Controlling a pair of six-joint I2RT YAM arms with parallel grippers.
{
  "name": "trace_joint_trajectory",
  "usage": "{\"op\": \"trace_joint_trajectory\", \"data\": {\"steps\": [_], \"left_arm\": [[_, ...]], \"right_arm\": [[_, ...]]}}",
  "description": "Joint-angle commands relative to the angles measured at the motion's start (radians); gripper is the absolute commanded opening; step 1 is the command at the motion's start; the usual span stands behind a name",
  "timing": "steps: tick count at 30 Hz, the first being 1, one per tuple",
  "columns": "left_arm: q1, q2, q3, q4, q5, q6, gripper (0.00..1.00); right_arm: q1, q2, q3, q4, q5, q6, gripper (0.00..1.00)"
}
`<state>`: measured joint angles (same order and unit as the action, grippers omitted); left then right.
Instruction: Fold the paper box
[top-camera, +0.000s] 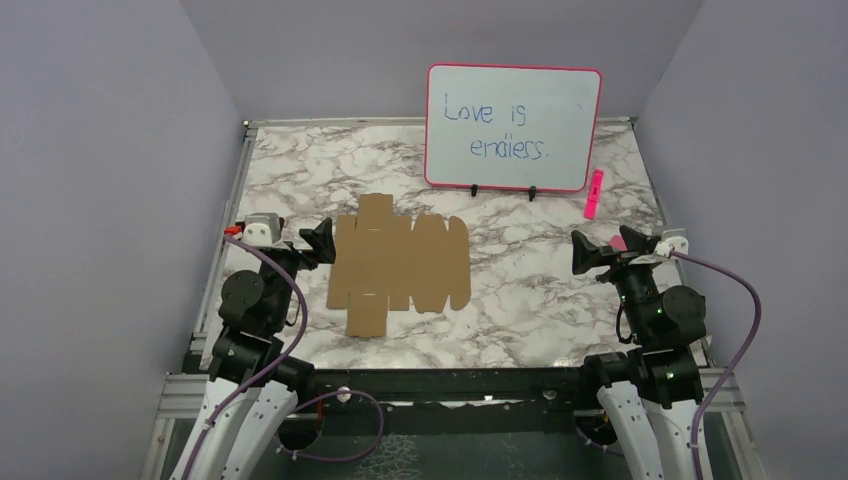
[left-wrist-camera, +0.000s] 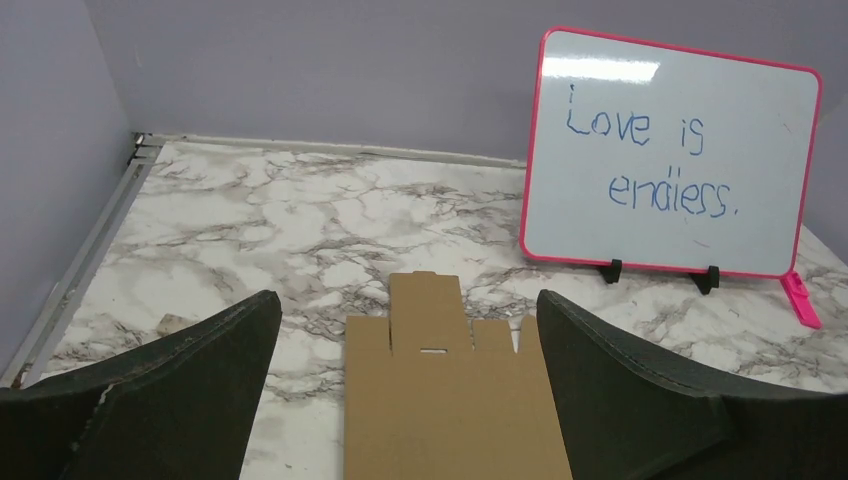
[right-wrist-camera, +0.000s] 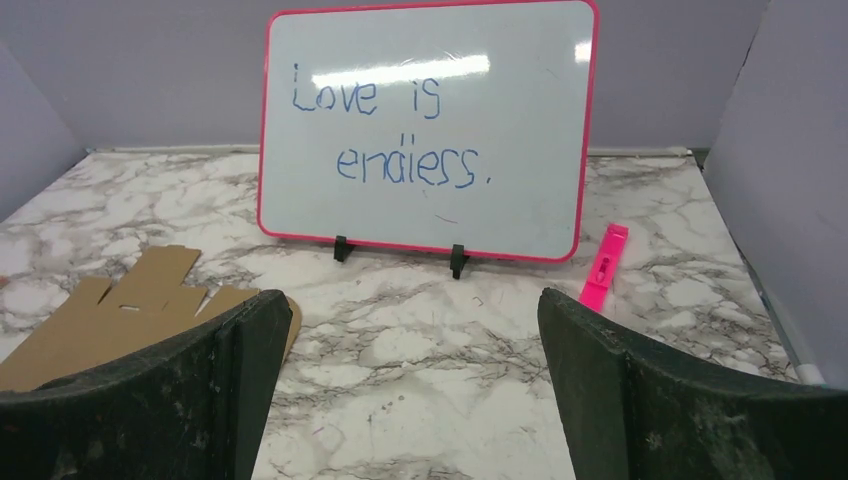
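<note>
Both arms sit at the near edge, and nothing is in either tool. The left gripper has its jaws spread wide and empty, and so does the right gripper.

The paper box is not a box yet. It is a flat die-cut cardboard sheet lying on the marble table, left of centre. Its left edge is just beside the left gripper and it is well apart from the right one. Behind it stand the whiteboard and a pink marker, both clear of the sheet.

I judge the sheet to be light and thin. It should stay fairly stiff across each panel and bend readily along its creases, though the overhead view is too coarse to trace those creases. Flat on a smooth top, it will probably skate rather than lift. The best holds look like the tabs jutting out at the far and near edges. One arm should pin a middle panel while the other raises a flap. Too hard a pinch could crease it in the wrong place.
</note>
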<state>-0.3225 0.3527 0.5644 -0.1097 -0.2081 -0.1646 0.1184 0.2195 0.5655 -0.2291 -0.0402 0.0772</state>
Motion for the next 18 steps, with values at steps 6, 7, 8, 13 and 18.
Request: {"op": "trace_joint_trajectory", "data": {"steps": [6,7,8,13,18], "left_arm": [[0.004,-0.008,-0.006,0.016,0.005,-0.013,0.99],[0.004,-0.005,-0.007,0.017,0.012,-0.010,0.99],[0.004,-0.001,-0.007,0.016,0.013,-0.009,0.99],[0.005,0.064,0.022,-0.034,-0.011,-0.045,0.99],[0.004,0.156,0.041,-0.064,-0.018,-0.097,0.99]], "right_arm": [[0.005,-0.003,-0.007,0.034,-0.040,-0.005,1.00],[0.006,-0.003,-0.006,0.033,-0.043,-0.006,1.00],[0.006,0.000,-0.006,0.032,-0.045,-0.005,1.00],[0.006,0.004,-0.006,0.032,-0.057,-0.005,1.00],[0.005,0.004,-0.005,0.032,-0.065,-0.006,1.00]]}}
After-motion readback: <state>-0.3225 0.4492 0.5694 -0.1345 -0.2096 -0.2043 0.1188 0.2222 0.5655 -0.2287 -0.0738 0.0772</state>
